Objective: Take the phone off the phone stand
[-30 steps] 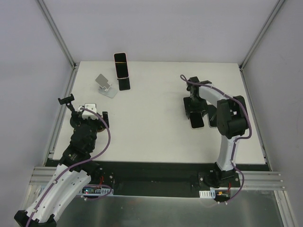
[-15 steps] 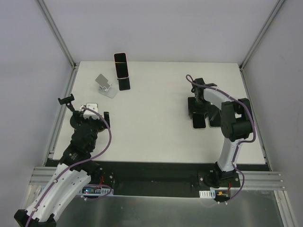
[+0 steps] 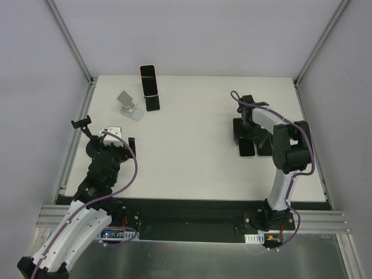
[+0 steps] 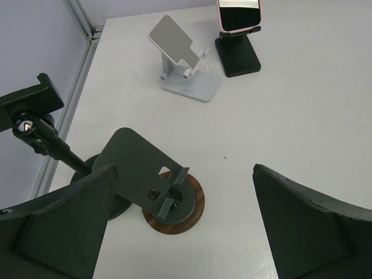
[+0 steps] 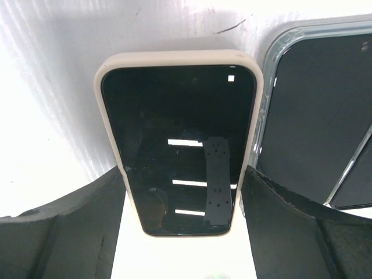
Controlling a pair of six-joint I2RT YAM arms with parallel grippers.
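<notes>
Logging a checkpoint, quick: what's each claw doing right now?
Left claw: open, empty.
Right claw: closed on the cream-cased phone.

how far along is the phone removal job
Done: the white stand and wood-based stand are empty, and a clear-cased phone lies on the table. In hand: the right end effector grips the cream-cased phone beside it. Left: the pink-cased phone still sits on the black stand.

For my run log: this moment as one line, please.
right fingers: gripping cream phone | left fingers: open | pink phone: on black stand
</notes>
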